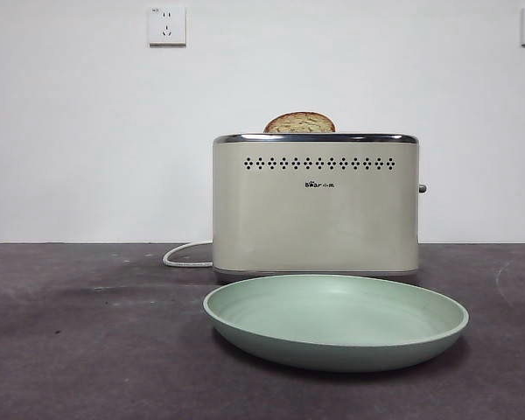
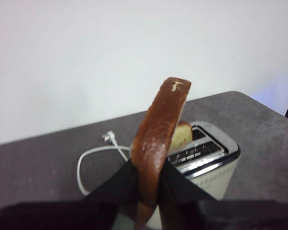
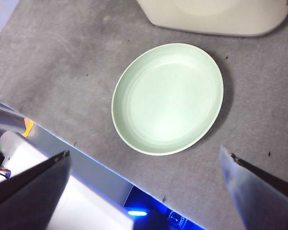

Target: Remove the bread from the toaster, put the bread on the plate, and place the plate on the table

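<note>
Bread [image 2: 156, 143], pinched edge-on by the left gripper [image 2: 149, 191], should lower flat onto the plate [image 3: 167, 98]; right gripper [image 3: 144, 191] gapes wide.

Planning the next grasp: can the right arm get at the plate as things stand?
Probably yes. The right gripper hangs off to the side of the plate with jaws wide open and nothing between them. The plate lies empty on the table, and the left gripper holds the bread well clear.
</note>
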Controlling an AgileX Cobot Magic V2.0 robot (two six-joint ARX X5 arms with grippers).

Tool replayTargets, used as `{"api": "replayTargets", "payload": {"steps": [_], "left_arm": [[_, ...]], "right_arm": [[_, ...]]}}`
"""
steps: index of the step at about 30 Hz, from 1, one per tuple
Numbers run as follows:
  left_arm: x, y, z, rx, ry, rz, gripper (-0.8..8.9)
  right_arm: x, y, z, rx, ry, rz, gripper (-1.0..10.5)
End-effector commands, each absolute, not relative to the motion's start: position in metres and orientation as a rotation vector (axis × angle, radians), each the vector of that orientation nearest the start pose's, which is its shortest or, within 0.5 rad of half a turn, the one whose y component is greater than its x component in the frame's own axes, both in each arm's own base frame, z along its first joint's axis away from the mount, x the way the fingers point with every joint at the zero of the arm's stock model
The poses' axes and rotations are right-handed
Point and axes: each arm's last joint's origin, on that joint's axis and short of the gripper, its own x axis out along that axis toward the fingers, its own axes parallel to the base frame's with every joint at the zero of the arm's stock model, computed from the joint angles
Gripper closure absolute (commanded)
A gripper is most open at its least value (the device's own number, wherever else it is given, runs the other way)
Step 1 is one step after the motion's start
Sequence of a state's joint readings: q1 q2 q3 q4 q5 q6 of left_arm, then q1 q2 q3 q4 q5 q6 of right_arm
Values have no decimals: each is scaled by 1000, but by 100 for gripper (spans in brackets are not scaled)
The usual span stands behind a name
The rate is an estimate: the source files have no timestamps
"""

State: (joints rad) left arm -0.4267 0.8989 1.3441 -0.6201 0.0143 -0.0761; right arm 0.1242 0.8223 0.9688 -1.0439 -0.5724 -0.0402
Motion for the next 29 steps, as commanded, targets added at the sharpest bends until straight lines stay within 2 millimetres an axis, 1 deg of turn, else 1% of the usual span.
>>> {"api": "replayTargets", "payload": {"steps": [1, 5, 9, 11, 13, 15, 18, 22, 25, 29], "left_arm": [[118, -53, 434, -85, 225, -407, 820], [94, -43, 400, -147, 257, -407, 820], [74, -35, 365, -197, 331, -413, 820], [67, -31, 352, -198, 373, -404, 820], [62, -29, 343, -193, 404, -398, 820], [55, -26, 340, -190, 416, -397, 820], [50, -24, 339, -196, 407, -411, 820], [50, -25, 340, -223, 419, -447, 820], [50, -26, 340, -226, 422, -463, 820], [49, -26, 340, -246, 429, -474, 820]], "right_arm": [[138, 33, 319, 181, 887, 656, 321], [156, 35, 311, 196, 927, 649, 321], [181, 38, 296, 186, 998, 603, 322], [193, 39, 287, 184, 1042, 584, 322], [205, 42, 276, 187, 1086, 579, 322], [217, 44, 264, 186, 1139, 570, 322], [233, 52, 246, 184, 1201, 582, 328], [250, 63, 222, 173, 1261, 602, 455], [259, 71, 207, 164, 1292, 616, 458], [268, 76, 190, 162, 1333, 615, 458]]}}
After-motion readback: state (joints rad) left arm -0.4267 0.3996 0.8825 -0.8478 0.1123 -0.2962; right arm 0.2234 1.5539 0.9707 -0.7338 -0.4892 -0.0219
